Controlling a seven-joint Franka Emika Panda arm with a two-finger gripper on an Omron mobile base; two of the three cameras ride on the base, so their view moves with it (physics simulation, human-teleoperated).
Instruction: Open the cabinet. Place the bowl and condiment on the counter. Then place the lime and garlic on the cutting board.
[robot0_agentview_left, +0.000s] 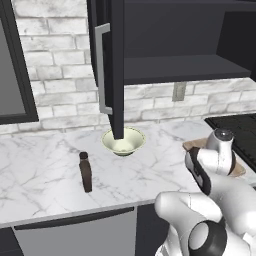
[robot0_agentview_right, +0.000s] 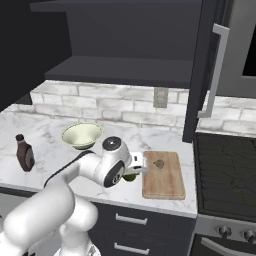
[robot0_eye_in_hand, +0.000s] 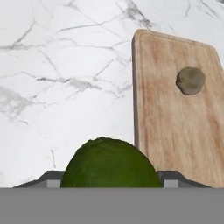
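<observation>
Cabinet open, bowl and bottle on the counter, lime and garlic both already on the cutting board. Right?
Not quite: the hand view shows only the garlic on the cutting board; the lime sits between the gripper's fingers, over the counter. The rest holds.

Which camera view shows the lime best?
The hand view shows the lime best: it is large and close between the jaws, beside the cutting board. In the right base view a small green part shows under the arm's wrist. In the left base view I cannot make it out.
</observation>
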